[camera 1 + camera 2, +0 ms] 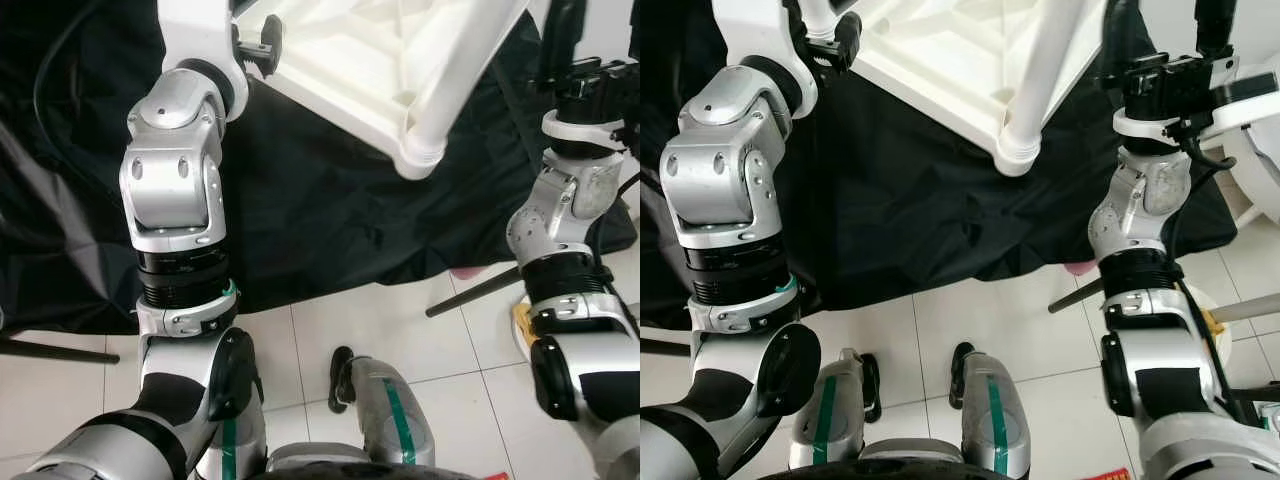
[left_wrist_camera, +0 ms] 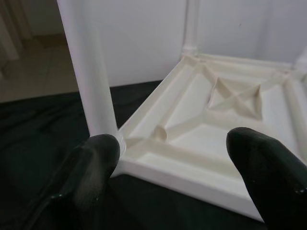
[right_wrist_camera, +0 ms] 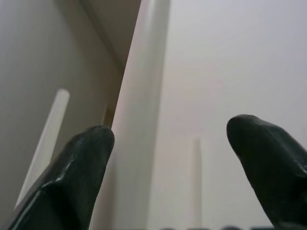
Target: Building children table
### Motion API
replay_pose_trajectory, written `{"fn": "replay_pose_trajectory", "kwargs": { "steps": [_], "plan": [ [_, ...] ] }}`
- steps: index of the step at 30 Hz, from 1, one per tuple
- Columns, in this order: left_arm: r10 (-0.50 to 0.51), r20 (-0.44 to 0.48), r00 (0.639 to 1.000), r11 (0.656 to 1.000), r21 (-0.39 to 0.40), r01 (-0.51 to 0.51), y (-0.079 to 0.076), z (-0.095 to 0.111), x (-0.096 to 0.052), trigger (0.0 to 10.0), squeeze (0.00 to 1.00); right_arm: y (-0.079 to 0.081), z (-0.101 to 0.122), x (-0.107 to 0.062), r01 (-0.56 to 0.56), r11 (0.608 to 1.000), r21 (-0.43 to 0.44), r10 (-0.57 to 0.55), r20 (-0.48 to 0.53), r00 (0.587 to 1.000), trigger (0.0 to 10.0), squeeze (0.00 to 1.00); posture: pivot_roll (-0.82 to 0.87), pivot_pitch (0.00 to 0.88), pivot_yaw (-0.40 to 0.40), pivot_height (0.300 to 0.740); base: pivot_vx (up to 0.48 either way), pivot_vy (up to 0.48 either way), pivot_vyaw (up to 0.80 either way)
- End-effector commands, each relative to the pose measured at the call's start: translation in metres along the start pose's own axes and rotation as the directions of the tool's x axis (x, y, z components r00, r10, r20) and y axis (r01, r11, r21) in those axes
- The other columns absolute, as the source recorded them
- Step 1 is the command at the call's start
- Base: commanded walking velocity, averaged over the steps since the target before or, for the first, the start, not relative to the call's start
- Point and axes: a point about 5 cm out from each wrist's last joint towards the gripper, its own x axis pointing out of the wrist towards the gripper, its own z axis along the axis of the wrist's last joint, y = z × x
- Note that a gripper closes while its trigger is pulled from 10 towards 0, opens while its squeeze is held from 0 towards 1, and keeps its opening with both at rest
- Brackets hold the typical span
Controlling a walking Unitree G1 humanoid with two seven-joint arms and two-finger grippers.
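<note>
One white plastic children's table (image 1: 380,60) is seen upside down, its ribbed underside facing up, resting on a black cloth (image 1: 330,210) spread over a table that stands on a tiled floor (image 1: 400,330). White legs are already fitted at its corners and point upward; the nearest leg (image 1: 1040,70) rises out of a round socket at the corner closest to the robot.

The left hand (image 2: 168,158) is held just beside another corner of the table, on the robot's left. Its two black fingers (image 2: 96,158) are spread apart and grasp nothing. In the left wrist view, one finger lies touching or almost touching the base of an upright leg (image 2: 88,72), while the other hovers above the table's rim. The leg's long axis runs straight up, across the line of the fingers, but closing would seem to move the nearer finger away from its base.

The right hand (image 3: 168,158) is raised at the robot's right, beyond the table's near corner. Its fingers are also parted and empty. A pale upright post (image 3: 144,96), probably a table leg, is seen to the left of them at some remove; contact cannot be told.

The left hand is judged the nearer to the table. The robot's own feet (image 1: 980,400) are seen below on the tiles.
</note>
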Motion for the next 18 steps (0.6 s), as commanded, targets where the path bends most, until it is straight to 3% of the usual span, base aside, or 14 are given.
{"fn": "replay_pose_trajectory", "kwargs": {
  "steps": [1,2,3,4,5,6,18],
  "plan": [
    [0.005,0.009,1.0,1.0,-0.006,-0.005,0.001,-0.0027,0.0013,10.0,1.0,0.0134,-0.0665,-0.0274,0.132,0.933,0.336,0.121,-0.635,0.763,10.0,1.0,0.13,0.0,0.0,0.74,0.0,0.0,0.0],
    [0.005,0.009,1.0,1.0,-0.006,-0.005,0.001,-0.0027,0.0013,10.0,1.0,0.0134,-0.0665,-0.0274,0.132,0.933,0.336,0.121,-0.635,0.763,10.0,1.0,0.13,0.0,0.0,0.74,0.0,0.0,0.0],
    [0.028,0.015,1.0,1.0,0.004,-0.028,0.0036,-0.0015,0.0017,10.0,1.0,0.0131,-0.0665,-0.0269,0.137,0.933,0.334,0.115,-0.635,0.764,10.0,0.39,0.13,0.0,0.0,0.74,0.0,0.0,0.0],
    [0.043,0.036,0.998,0.999,0.009,-0.044,0.006,0.0009,0.0016,10.0,0.73,0.0129,-0.0663,-0.0262,0.137,0.933,0.333,0.112,-0.631,0.768,10.0,0.0,0.12,0.0,0.0,0.74,0.0,0.0,0.0],
    [0.043,0.036,0.998,0.999,0.009,-0.044,0.006,0.0009,0.0016,10.0,0.73,0.0129,-0.0663,-0.0262,0.137,0.933,0.333,0.112,-0.631,0.768,10.0,0.0,0.12,0.0,0.0,0.74,0.0,0.0,0.0],
    [0.055,0.051,0.997,0.998,0.012,-0.056,0.0078,0.0025,0.0016,10.0,0.73,0.0124,-0.0665,-0.0259,0.134,0.933,0.334,0.114,-0.626,0.771,10.0,0.0,0.12,0.0,-0.074,0.74,0.0,0.0,0.0],
    [0.055,0.051,0.997,0.998,0.012,-0.056,0.0078,0.0025,0.0016,10.0,0.73,0.0124,-0.0665,-0.0259,0.134,0.933,0.334,0.114,-0.626,0.771,10.0,0.0,0.12,0.0,-0.074,0.74,0.0,0.0,0.0]
  ]
}}
